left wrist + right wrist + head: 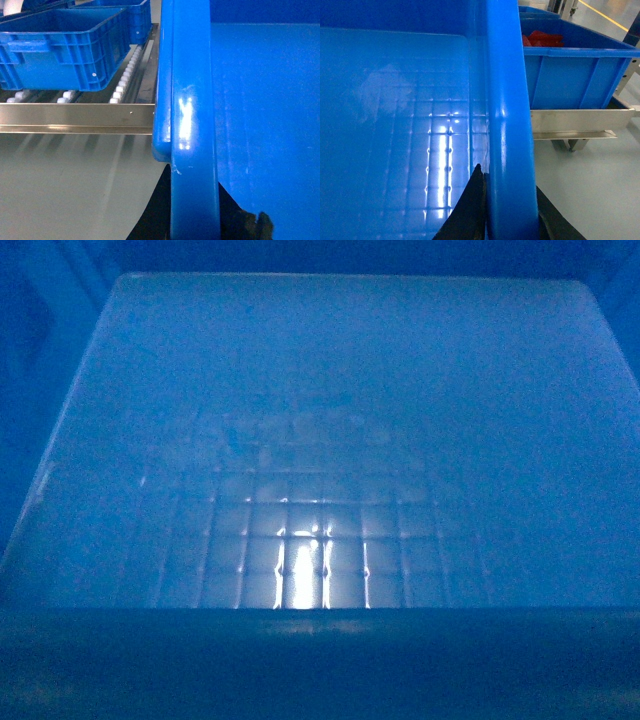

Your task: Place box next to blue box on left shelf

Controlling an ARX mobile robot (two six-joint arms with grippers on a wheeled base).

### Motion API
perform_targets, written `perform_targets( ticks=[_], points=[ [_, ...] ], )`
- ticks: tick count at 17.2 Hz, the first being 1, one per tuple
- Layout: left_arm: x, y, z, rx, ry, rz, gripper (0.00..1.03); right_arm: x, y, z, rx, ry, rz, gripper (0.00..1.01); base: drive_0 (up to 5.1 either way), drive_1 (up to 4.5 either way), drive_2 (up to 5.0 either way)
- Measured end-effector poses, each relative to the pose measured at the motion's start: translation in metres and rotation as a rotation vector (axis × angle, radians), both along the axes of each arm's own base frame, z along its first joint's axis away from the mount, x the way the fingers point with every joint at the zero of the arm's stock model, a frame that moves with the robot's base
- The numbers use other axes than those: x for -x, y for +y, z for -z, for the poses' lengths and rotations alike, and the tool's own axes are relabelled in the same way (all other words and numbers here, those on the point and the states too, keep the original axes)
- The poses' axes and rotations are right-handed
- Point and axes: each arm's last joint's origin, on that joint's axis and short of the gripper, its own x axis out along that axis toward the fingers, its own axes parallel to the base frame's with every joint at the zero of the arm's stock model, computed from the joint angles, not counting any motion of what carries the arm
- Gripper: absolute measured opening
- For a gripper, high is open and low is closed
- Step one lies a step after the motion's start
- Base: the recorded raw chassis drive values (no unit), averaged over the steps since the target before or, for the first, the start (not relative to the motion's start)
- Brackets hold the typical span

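Roller shelf (75, 112) ahead-left of left gripper (200, 220); both grippers, right (510, 220) included, clamped astride box (505, 125) rims

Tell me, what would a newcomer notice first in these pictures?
The big blue box fills the whole head view, its grid floor glaring. In the left wrist view, another blue box sits on the left shelf, on white rollers. The right gripper clamps the rim.
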Motion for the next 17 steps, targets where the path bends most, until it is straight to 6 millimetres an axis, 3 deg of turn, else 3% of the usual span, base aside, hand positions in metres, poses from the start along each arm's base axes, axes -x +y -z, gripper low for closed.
perform_targets(
  ticks=[6,17],
  points=[
    [0.0,0.0,0.0002,-0.001,0.002,0.0,0.07,-0.0002,0.0001,0.0003,0.001,0.002,0.0,0.11,0.0,0.0,0.0],
    [-0.0002,-0.0003,0.0005,-0.002,0.003,0.001,0.07,-0.0002,0.0,0.0003,0.003,0.002,0.002,0.11,0.1,4.04,-3.8]
  ],
)
